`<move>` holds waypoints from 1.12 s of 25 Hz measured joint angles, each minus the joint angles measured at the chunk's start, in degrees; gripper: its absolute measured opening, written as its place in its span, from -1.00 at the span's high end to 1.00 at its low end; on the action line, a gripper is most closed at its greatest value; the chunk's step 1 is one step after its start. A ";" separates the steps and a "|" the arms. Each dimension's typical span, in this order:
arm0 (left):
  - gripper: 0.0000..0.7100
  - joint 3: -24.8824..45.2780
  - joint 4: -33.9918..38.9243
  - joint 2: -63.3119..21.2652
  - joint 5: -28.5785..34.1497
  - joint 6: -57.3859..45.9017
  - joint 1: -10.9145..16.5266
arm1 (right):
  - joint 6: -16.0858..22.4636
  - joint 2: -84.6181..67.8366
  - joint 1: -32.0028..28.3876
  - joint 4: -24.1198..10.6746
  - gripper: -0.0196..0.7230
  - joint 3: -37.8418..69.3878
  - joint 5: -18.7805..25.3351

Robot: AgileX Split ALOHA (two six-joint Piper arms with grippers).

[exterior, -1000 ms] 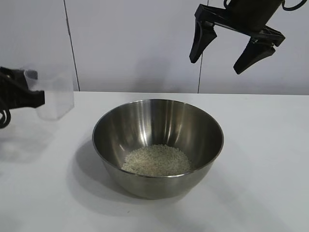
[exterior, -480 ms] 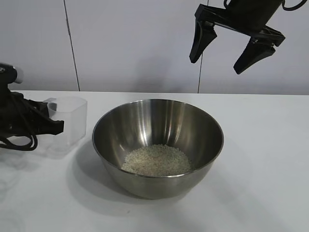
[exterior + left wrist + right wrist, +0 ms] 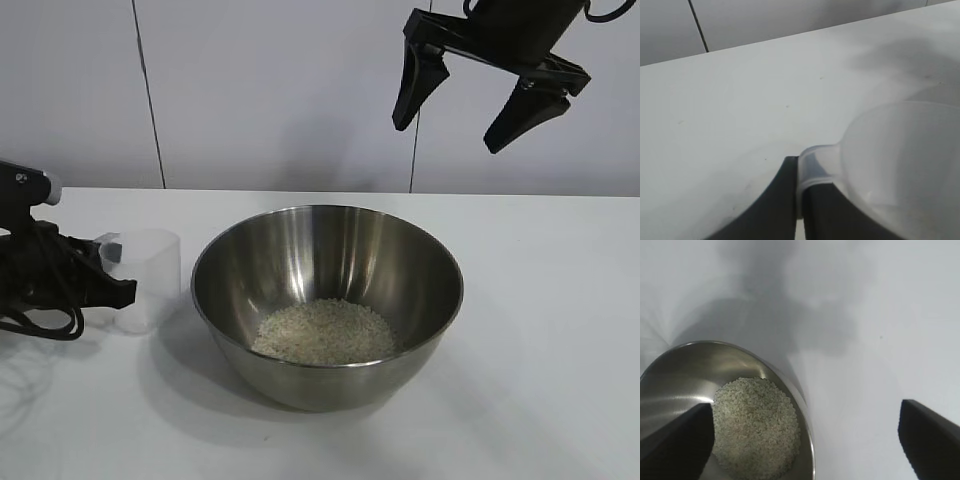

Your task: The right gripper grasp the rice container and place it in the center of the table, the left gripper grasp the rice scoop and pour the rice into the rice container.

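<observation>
The left gripper (image 3: 112, 275) is setting the emptied rice scoop (image 3: 146, 276) upright near the counter's (image 3: 540, 330) left edge, fingers seemingly gripping its handle; the right gripper's (image 3: 470, 115) fingers are hanging spread above the steel bowl (image 3: 327, 300) of rice (image 3: 325, 331).

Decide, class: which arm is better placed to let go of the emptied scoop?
Left. The left gripper is at the rice scoop handle beside the rice container; the right gripper hangs open, high above.
</observation>
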 joint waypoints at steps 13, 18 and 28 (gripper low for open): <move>-0.94 15.30 -4.73 -18.26 1.64 0.67 0.00 | -0.05 0.00 0.00 0.00 -0.92 0.00 1.02; -0.94 11.02 -0.65 -39.50 38.89 -14.84 0.00 | -0.05 0.00 0.00 0.00 -0.92 0.00 1.51; -0.94 -23.46 -8.74 -50.84 103.73 -15.55 0.00 | -0.05 0.00 0.00 0.26 -0.92 0.00 1.56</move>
